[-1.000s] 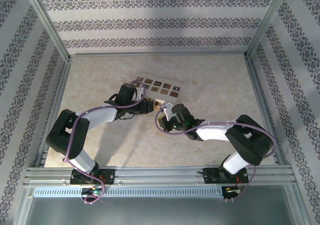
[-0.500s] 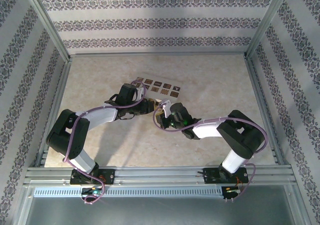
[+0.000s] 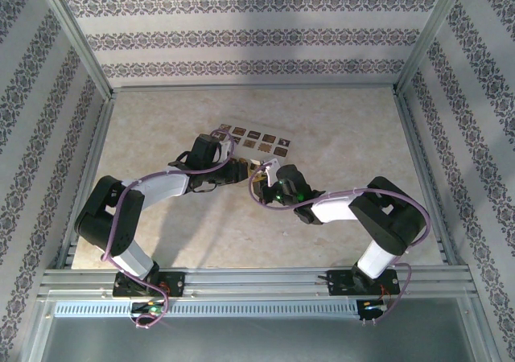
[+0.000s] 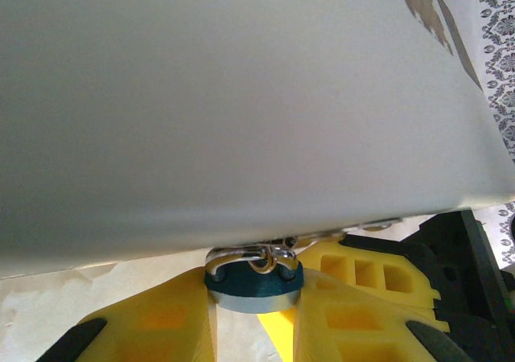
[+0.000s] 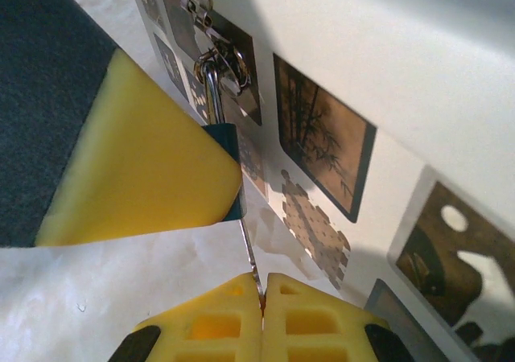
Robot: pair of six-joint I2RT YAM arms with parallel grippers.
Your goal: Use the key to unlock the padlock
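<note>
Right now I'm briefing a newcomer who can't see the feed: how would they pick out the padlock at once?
Find the strip of picture cards mid-table, where both arms meet. Just beside it, the left gripper pinches the padlock between yellow fingers. It is the small dark-teal block with a silver shackle, unlike the thin bare-metal key in the right gripper.

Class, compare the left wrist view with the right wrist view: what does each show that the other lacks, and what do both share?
Left wrist: both fingers of the left claw clamping the padlock. Right wrist: the right claw shut on the thin key at the padlock's base. Shared: the teal padlock, its shackle hooked to the white box.
</note>
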